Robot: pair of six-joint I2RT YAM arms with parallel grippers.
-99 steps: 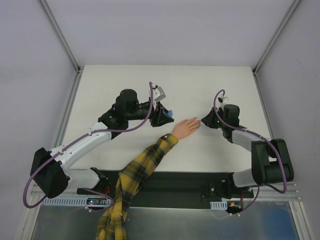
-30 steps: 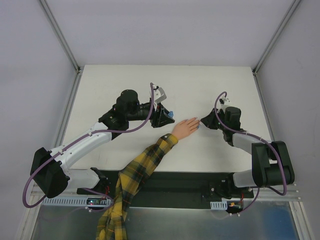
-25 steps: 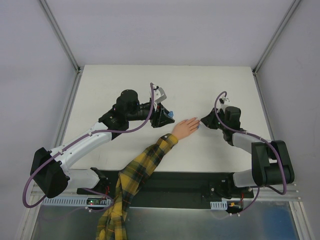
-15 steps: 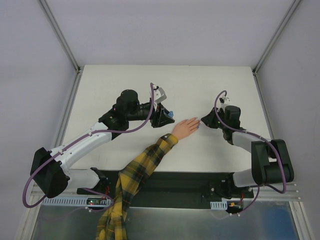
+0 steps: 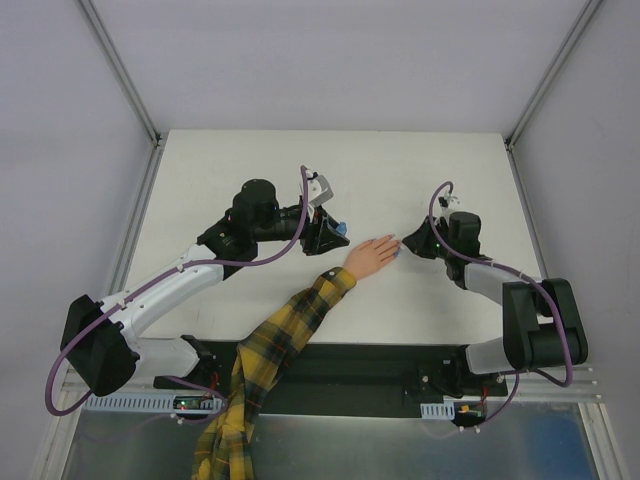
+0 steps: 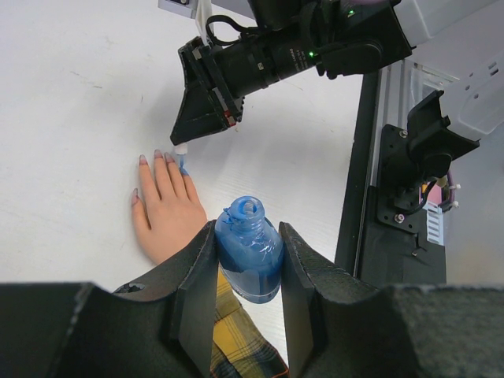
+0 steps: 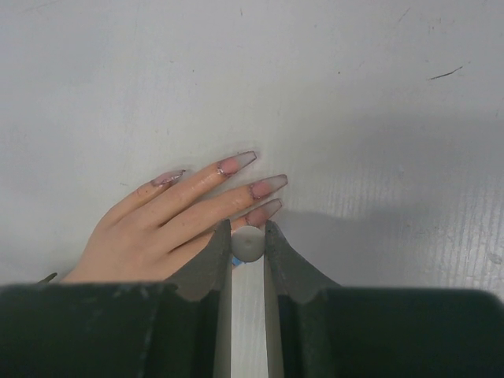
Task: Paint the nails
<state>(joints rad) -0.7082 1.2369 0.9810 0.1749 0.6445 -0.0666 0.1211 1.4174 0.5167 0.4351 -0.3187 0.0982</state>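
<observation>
A peach-coloured hand point(image 5: 372, 255) in a yellow plaid sleeve point(image 5: 290, 330) lies flat on the white table point(image 5: 250, 170), fingers pointing right. Its long pale nails point(image 7: 270, 184) show pinkish in the right wrist view, and the little finger is hidden under the jaws. My right gripper point(image 7: 247, 227) is shut on the white round cap of a polish brush point(image 7: 248, 246), right at the fingertips point(image 5: 408, 243). A speck of blue shows below the cap. My left gripper point(image 6: 248, 236) is shut on an uncapped blue polish bottle point(image 6: 249, 250), just left of the hand point(image 5: 342, 228).
The sleeve runs from the hand down across the near table edge. A black mounting rail point(image 5: 380, 365) with both arm bases lines that edge. Metal frame posts point(image 5: 120, 70) stand at the table's far corners.
The right gripper has shifted very slightly at the fingertips. The left arm, the bottle and the hand have not moved.
</observation>
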